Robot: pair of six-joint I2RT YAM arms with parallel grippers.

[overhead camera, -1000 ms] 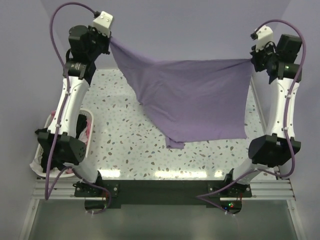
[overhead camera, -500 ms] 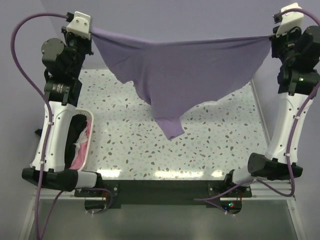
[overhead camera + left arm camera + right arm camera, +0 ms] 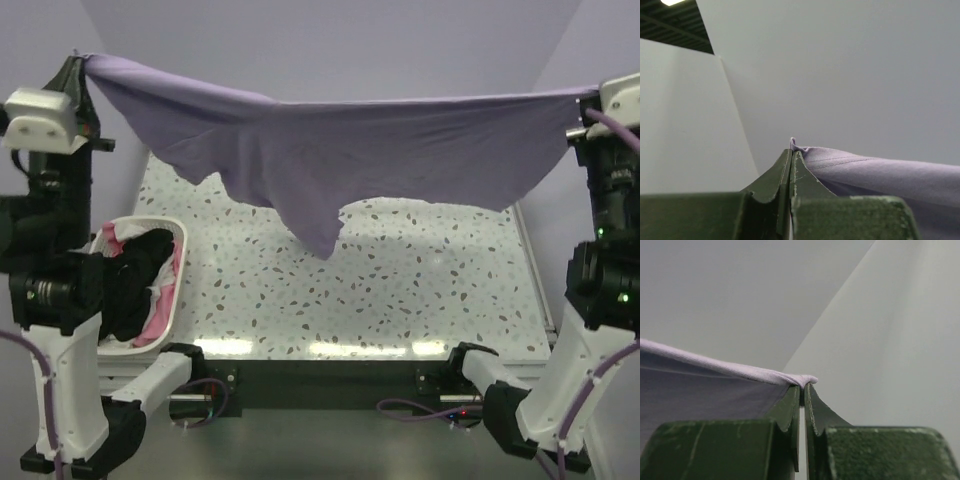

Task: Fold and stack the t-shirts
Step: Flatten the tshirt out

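Observation:
The lilac-purple t-shirt [image 3: 380,150] hangs stretched wide in the air above the speckled table [image 3: 420,290]. My left gripper [image 3: 84,62] is shut on its left corner, high at the far left; the pinched cloth shows in the left wrist view [image 3: 850,170] at the left gripper's [image 3: 791,152] tips. My right gripper [image 3: 598,92] is shut on the right corner, high at the far right; the cloth [image 3: 715,385] runs left from the right gripper's [image 3: 802,387] tips. A loose flap hangs down at the middle. Black, pink and white shirts [image 3: 140,275] lie in the basket.
A white plastic laundry basket [image 3: 172,300] stands at the table's left edge beside my left arm. Grey walls close in the back and sides. The table's front edge carries the two arm bases.
Both arms have risen and spread further apart, pulling the lilac shirt higher and wider. Its hanging part has lifted off the table. The basket's contents now show more.

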